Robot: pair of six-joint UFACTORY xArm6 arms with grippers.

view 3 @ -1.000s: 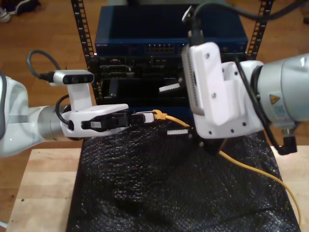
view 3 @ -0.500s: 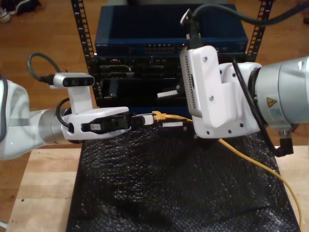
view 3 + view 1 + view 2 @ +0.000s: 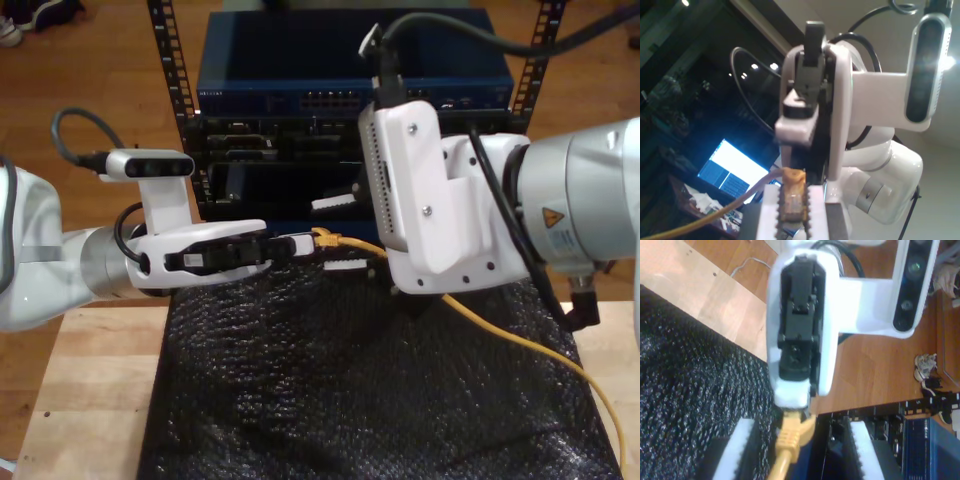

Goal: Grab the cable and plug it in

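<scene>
In the exterior view my first gripper [image 3: 305,243] reaches in from the left, shut on the plug [image 3: 327,238] of the yellow cable [image 3: 520,335]. The first wrist view shows that plug [image 3: 792,202] pinched between the serrated pads. From the exterior view's right, my second gripper [image 3: 345,232] stands open, one finger on each side of the cable just behind the plug. In the second wrist view the yellow plug boot [image 3: 790,436] sits at the first gripper's tip [image 3: 792,402], and the cable runs on between my second gripper's spread pads [image 3: 735,450]. The cable trails to the exterior view's lower right.
A black padded mat [image 3: 350,400] covers the wooden table [image 3: 90,400]. Just behind the grippers stands a rack [image 3: 170,60] holding a blue switch with a row of ports [image 3: 330,98] and darker units [image 3: 260,150] below it. The second arm's thick black cable [image 3: 450,25] arches overhead.
The second arm has moved toward the exterior view's left, bringing its open fingers around the cable beside the plug. The first gripper has stayed almost still, holding the plug.
</scene>
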